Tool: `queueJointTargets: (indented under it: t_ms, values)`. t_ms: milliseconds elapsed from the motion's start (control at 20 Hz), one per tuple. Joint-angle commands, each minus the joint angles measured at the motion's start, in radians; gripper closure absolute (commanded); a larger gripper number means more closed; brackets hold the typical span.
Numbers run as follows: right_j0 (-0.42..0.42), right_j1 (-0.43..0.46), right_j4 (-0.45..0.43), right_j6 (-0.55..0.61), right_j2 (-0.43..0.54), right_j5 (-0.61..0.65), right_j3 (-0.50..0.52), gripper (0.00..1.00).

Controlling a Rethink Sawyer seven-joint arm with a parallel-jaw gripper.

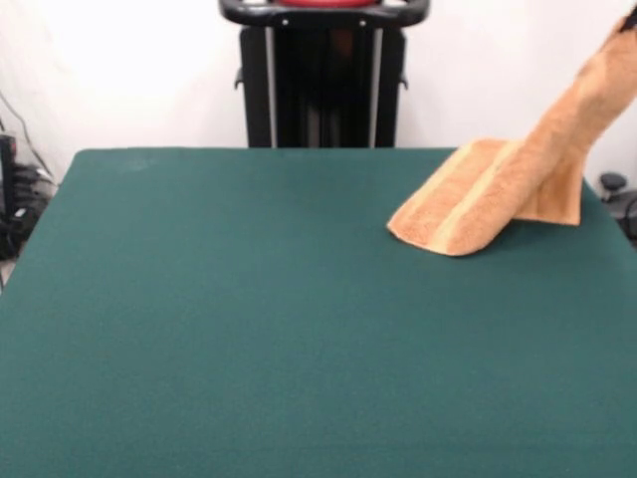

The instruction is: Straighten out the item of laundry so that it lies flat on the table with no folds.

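The orange-tan towel [498, 194] is at the table's far right in the front view. Its lower end rests on the dark green table [249, 319], with the banded hem facing the camera and curling under. The rest is pulled up in a taut, folded strip toward the top right corner. Only a dark sliver of my gripper [630, 20] shows there at the picture's edge, at the top of the raised strip, holding the towel's upper end. The arm is out of view.
The robot's black pedestal [323, 80] stands behind the table's far edge at the middle. Cables and dark gear [15, 199] sit off the left edge, and a small dark object [612, 184] sits off the right edge.
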Motion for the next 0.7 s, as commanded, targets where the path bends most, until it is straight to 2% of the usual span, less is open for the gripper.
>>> queueJointTargets:
  t_ms: [50,200,350,550,700]
  values:
    - [-0.136,-0.17,-0.055,-0.133,0.0,0.008,0.258,1.0]
    - [-0.262,-0.245,-0.129,-0.314,-0.001,0.013,0.327,1.0]
    - [-0.42,-0.302,-0.222,-0.489,0.024,0.063,0.347,1.0]
    - [-0.651,-0.332,-0.349,-0.699,0.098,0.134,0.319,1.0]
    - [-0.809,-0.31,-0.434,-0.823,0.166,0.191,0.258,1.0]
